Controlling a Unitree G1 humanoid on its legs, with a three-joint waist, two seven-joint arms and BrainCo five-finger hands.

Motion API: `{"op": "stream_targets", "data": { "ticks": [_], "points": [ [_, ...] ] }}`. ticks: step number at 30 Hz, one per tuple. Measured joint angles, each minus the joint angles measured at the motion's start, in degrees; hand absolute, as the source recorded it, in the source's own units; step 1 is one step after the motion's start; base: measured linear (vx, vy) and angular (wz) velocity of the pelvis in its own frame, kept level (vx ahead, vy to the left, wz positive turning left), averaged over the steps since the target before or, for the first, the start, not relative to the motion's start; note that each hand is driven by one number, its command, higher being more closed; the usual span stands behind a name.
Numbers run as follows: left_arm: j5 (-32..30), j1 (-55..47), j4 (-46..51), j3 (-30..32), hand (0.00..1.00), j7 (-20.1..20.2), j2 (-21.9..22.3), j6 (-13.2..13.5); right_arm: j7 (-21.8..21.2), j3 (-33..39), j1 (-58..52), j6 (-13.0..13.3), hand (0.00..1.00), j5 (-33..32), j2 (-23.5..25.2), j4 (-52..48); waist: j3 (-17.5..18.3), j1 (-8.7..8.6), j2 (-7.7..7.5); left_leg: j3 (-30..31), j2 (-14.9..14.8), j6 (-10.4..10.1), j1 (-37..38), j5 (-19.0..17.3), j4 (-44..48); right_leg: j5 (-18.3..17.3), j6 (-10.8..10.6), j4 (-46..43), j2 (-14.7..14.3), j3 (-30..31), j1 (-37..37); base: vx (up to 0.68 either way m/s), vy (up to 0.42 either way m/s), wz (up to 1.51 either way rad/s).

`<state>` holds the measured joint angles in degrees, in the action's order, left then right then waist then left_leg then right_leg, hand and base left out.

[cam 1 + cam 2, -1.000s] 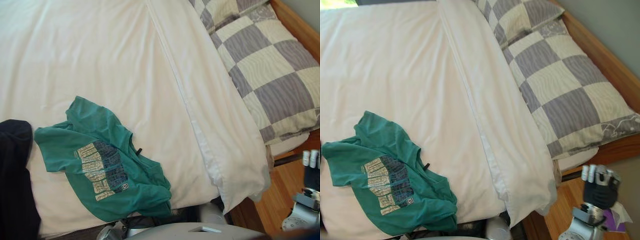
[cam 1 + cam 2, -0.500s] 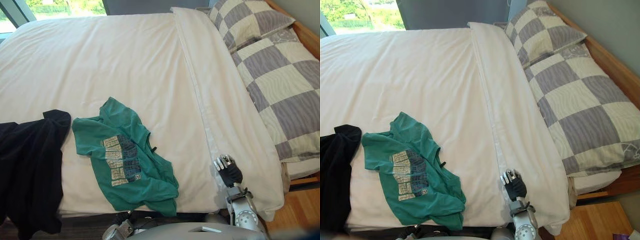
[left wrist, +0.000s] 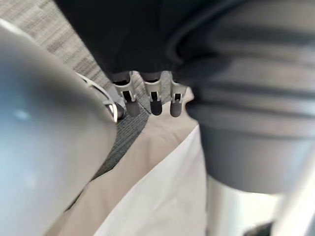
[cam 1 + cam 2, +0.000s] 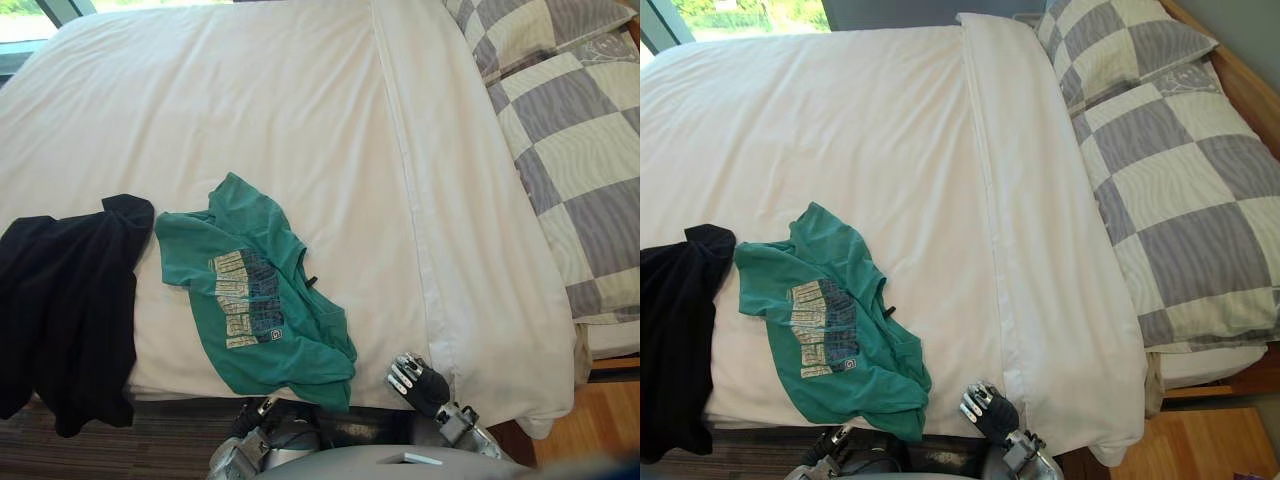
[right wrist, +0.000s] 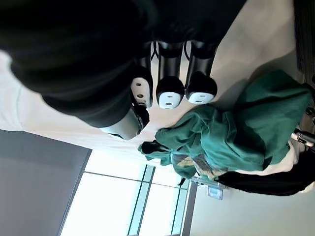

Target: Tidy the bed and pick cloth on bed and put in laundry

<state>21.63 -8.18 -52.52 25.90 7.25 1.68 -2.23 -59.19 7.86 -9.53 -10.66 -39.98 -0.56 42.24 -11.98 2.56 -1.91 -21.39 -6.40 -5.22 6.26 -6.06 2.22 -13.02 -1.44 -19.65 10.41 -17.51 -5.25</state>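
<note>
— Right hand [image 4: 415, 378] has slid off the folded sheet [image 4: 470, 250] toward the green shirt [image 4: 255, 300]; fingers loose, gripping nothing
— yep; shirt lies crumpled near the bed [image 4: 250, 90]'s front edge, black top [image 4: 65, 300] just beside it; left hand [image 3: 155, 101] hangs by that edge, fingers straight
</note>
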Motion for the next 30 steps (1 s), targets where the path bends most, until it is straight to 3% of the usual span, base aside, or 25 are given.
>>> {"op": "stream_targets", "data": {
  "ticks": [4, 5, 8, 10, 12, 14, 16, 18, 20, 21, 23, 25, 30],
  "points": [
    [-1.1, 0.1, -1.1, 2.6, 0.0, 0.4, 0.1, 1.1, -8.9, 5.0, -4.5, -1.1, 1.0, 2.2, -0.4, 2.2, 0.6, 0.02, -0.92, -0.4, -0.5, -1.0, 1.9, -0.7, -0.1, 0.2, -0.2, 1.8, -0.7, -0.2, 2.6, 0.06, 0.019, -0.03],
    [-1.3, 0.1, -1.2, 3.6, 0.0, 0.3, 0.4, 1.3, -9.8, 5.5, -5.8, 0.8, 0.0, 2.1, -0.4, 2.6, 0.6, 0.05, -0.92, -0.8, -0.7, -1.0, 1.9, -0.8, -0.1, 0.5, -0.3, 2.3, -1.0, 0.1, 2.6, 0.04, 0.014, -0.1],
    [-3.2, 0.1, -1.4, 4.9, 0.0, 0.3, 0.5, 1.6, -8.2, 6.2, -6.0, 4.9, 0.0, 0.3, 0.3, 3.3, 0.8, -0.12, -0.71, -2.3, -1.3, -1.1, 2.1, -0.8, -0.2, 2.0, -0.1, 4.6, -2.2, 1.3, 2.9, 0.02, 0.016, -0.28],
    [-3.5, 0.2, -1.8, 6.0, 0.0, 0.4, 0.7, 1.7, -4.2, 7.0, -6.1, 7.0, 0.0, -2.0, 0.4, 4.0, 0.9, -0.12, -0.53, -3.1, -1.5, -1.1, 2.8, -0.8, -0.3, 2.7, -0.2, 5.9, -2.8, 1.7, 3.8, 0.0, 0.015, -0.17],
    [-5.5, 0.1, -2.9, 7.3, 0.0, 0.4, 0.7, 1.9, 7.5, 10.9, -6.7, 10.3, 0.0, -5.6, 0.4, 5.2, 2.6, -0.01, -0.04, -4.2, -1.8, -1.1, 3.0, -0.8, -0.9, 3.9, -0.1, 7.8, -3.6, 2.6, 4.0, 0.02, 0.015, -0.24],
    [-5.5, 0.1, -3.6, 8.3, 0.0, 0.5, 1.1, 1.8, 14.1, 14.1, -6.6, 12.1, 0.0, -5.8, 0.3, 5.1, 2.9, 0.11, 0.33, -5.1, -1.8, -1.1, 3.7, -0.8, -1.2, 4.5, -0.2, 8.5, -4.0, 3.3, 4.3, 0.01, 0.013, -0.25],
    [-5.5, -0.2, -3.7, 8.5, 0.0, 0.4, 1.4, 1.2, 27.0, 19.8, -6.7, 15.4, 0.0, -1.3, 0.4, 5.1, 3.2, 0.08, 0.77, -6.0, -1.8, -1.1, 4.1, -0.8, -1.3, 5.1, -0.2, 9.5, -4.4, 4.2, 4.9, -0.04, 0.008, -0.19],
    [-5.5, -0.2, -3.7, 8.6, 0.0, 0.4, 1.5, 0.9, 32.2, 22.6, -6.7, 16.0, 0.0, 1.9, 0.4, 5.1, 3.2, 0.04, 0.87, -6.4, -1.9, -1.1, 4.4, -0.8, -1.5, 5.5, -0.2, 9.8, -4.5, 4.5, 5.0, -0.04, -0.003, -0.14],
    [-5.5, -0.4, -3.7, 9.1, 0.0, 0.4, 1.5, 0.0, 39.7, 27.0, -6.8, 16.0, 0.0, 11.2, 0.5, 5.6, 3.6, -0.04, 0.99, -6.6, -1.9, -1.1, 4.7, -0.8, -1.7, 5.6, -0.2, 10.1, -4.7, 4.8, 5.3, -0.04, -0.01, -0.08],
    [-5.5, -0.4, -3.7, 9.1, 0.0, 0.4, 1.5, -0.1, 40.6, 27.8, -6.9, 16.1, 0.0, 13.2, 0.5, 5.9, 3.8, -0.04, 1.01, -6.6, -1.9, -1.1, 4.7, -0.8, -1.8, 5.7, -0.2, 10.3, -4.7, 4.8, 5.3, 0.0, 0.0, 0.0],
    [-5.6, -0.5, -3.7, 9.1, 0.0, 0.0, 1.7, -0.7, 44.3, 30.5, -7.7, 16.5, 0.0, 26.5, 1.0, 6.8, 4.8, 0.02, 1.25, -6.6, -1.8, -1.0, 4.7, -0.8, -2.1, 6.1, -0.3, 11.1, -4.9, 4.6, 5.7, 0.0, 0.0, 0.0],
    [-7.4, -0.6, -3.4, 9.1, 0.0, -0.2, 1.7, -1.0, 45.0, 30.4, -8.3, 17.4, 0.0, 34.3, 1.9, 7.3, 5.2, 0.11, 1.4, -6.3, -1.8, -1.0, 4.7, -0.8, -2.2, 6.1, -0.3, 11.2, -4.9, 4.2, 5.9, 0.02, -0.007, 0.06],
    [-7.7, -0.6, -3.1, 8.9, 0.0, -4.0, 2.3, -0.7, 44.5, 23.9, -7.8, 18.0, 0.0, 39.2, 3.6, 8.7, 5.2, 0.23, 1.95, -5.9, -1.5, -0.2, 4.7, -1.6, -1.1, 5.4, -0.5, 10.2, -4.2, 3.8, 6.2, 0.02, 0.007, 0.07]
  ]
}}
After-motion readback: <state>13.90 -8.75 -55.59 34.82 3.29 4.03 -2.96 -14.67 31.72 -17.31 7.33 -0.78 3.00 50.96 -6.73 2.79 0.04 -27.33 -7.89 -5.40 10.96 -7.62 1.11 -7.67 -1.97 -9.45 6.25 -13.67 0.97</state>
